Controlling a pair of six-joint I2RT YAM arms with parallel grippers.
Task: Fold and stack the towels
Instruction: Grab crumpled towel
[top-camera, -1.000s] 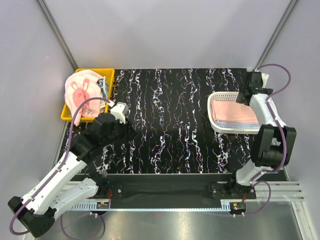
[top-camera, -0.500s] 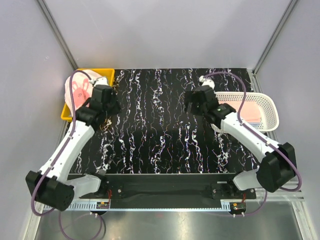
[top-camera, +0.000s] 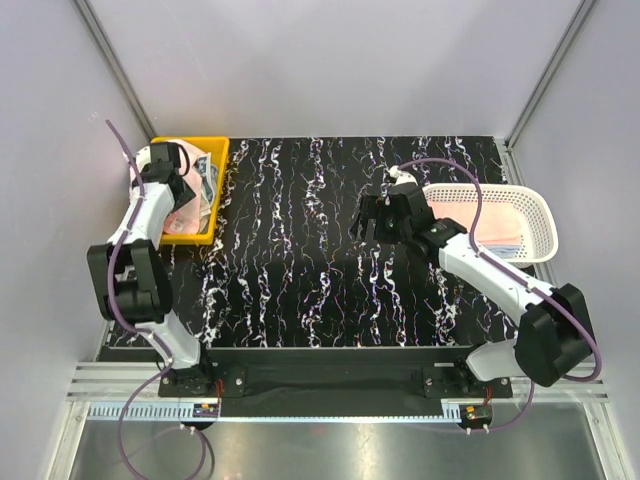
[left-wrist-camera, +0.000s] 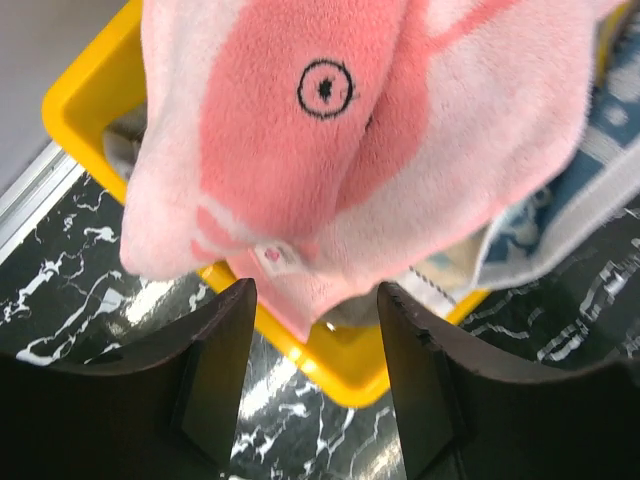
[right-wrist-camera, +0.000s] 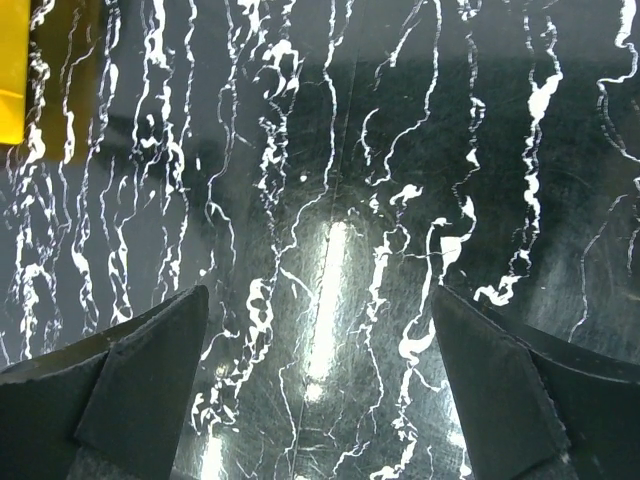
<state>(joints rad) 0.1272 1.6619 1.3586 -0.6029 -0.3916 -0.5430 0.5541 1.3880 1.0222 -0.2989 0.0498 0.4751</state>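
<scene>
Left wrist, fluffy rabbit-print towel (left-wrist-camera: 300, 150) heaped in glossy yellow bin (left-wrist-camera: 345, 368), left jaws and right jaws parted

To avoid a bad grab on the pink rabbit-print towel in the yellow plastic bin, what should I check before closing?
1. Left jaws open: ok.
2. Pink rabbit-print towel between left jaws: ok, its lower fold sits there.
3. Yellow plastic bin rim outside the bite: cannot tell.
4. Beige teal-lettered towel free of the pink one: cannot tell.
5. Right jaws open, empty, over black marbled table: ok.
6. White mesh basket holds folded pink towel lying flat: ok.
</scene>
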